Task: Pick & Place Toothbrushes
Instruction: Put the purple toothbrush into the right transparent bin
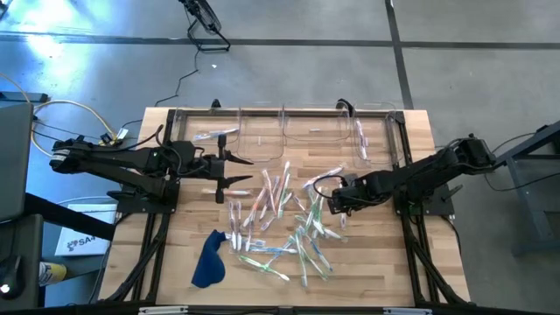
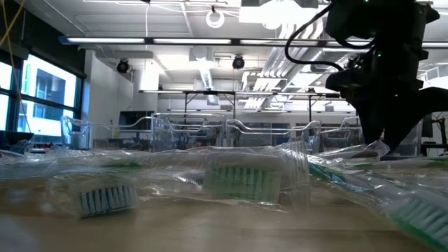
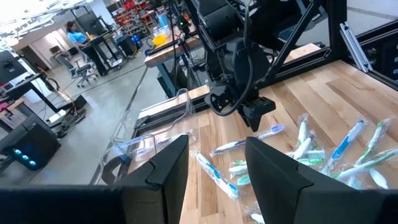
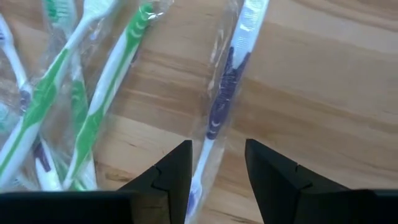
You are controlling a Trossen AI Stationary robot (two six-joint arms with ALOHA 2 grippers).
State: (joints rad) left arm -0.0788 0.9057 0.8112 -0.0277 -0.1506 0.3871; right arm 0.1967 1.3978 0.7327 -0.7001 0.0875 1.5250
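Purple-handled toothbrush (image 4: 222, 99) lies on the table (image 4: 323, 124) straight ahead between my right claw's (image 4: 216, 163) parted fingers, long axis running away from me.

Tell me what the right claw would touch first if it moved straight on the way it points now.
Probably the purple-handled toothbrush in its clear wrapper, which lies directly between the open fingers of the right claw; beneath it is the wooden table.
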